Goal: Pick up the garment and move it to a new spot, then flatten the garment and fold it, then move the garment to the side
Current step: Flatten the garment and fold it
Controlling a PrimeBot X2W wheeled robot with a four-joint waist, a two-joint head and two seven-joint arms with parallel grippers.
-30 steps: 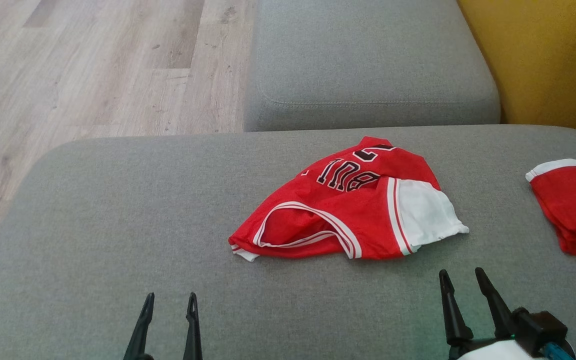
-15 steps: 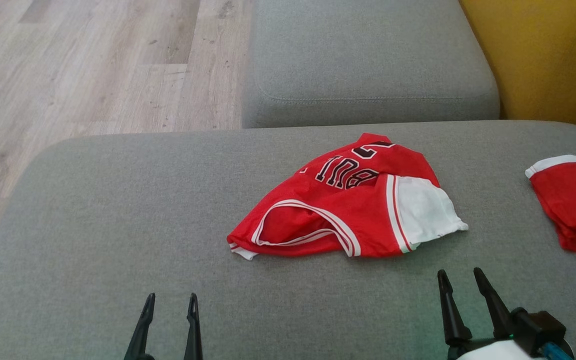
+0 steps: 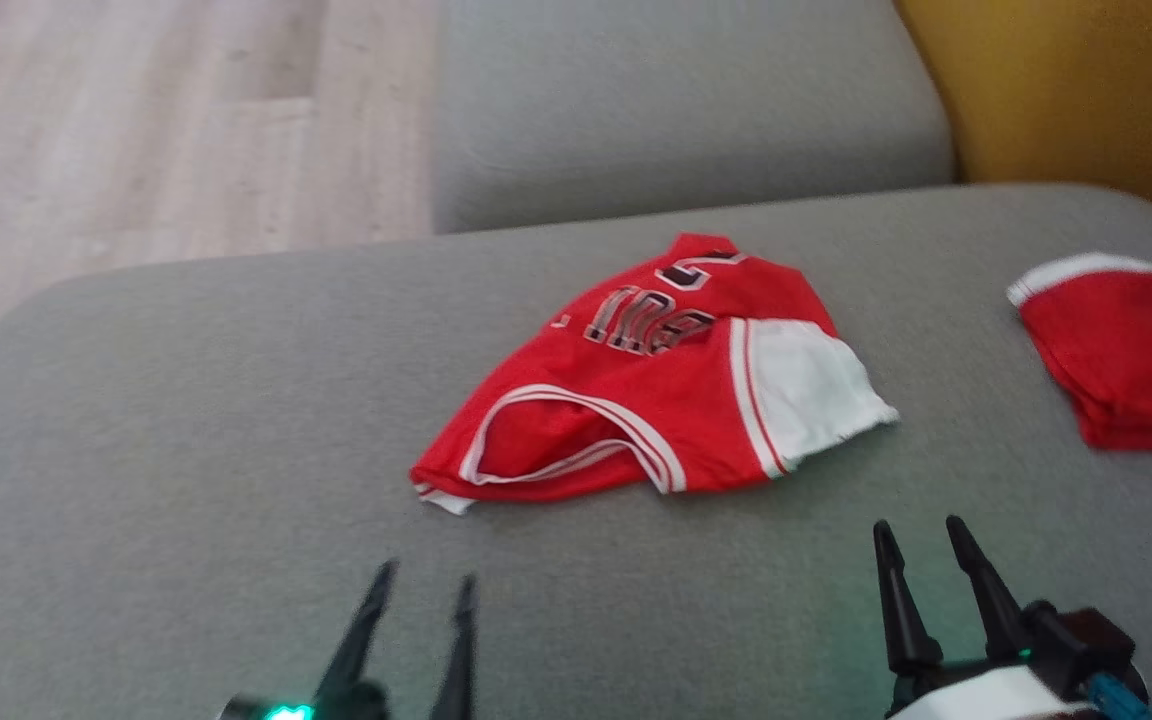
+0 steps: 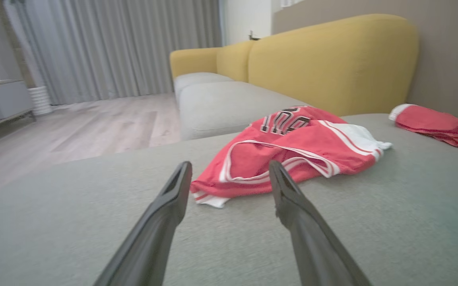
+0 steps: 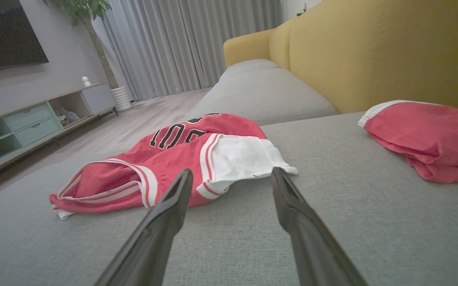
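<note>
Both grippers are up and empty. The left gripper [image 3: 426, 575] has its fingers spread wide with nothing between them, low over the grey sofa seat [image 3: 156, 420]. Straight ahead of its tips, and a shade to its right, lies the red basketball jersey [image 3: 656, 400], crumpled in a loose heap on that seat. The jersey's white-trimmed corner is the part nearest this gripper, just beyond the fingertips and clear of them.

The right gripper [image 3: 918, 524] also has its jaws wide and carries nothing. From here the jersey sits ahead and to the left, and its white panel is the closest part, just past the tips with no contact.

A white-striped armhole gapes toward both grippers, and black lettering shows on the jersey's far side.

Out to the right gripper's right, well apart from the jersey, lies a second red garment [image 3: 1126, 350] with a white edge, bunched on the same seat. Beyond the jersey is another grey cushion [image 3: 686, 100]. A yellow backrest [image 3: 1066, 90] lies far ahead to the right, and wooden floor [image 3: 136, 130] far ahead of the left gripper, off to its left.
</note>
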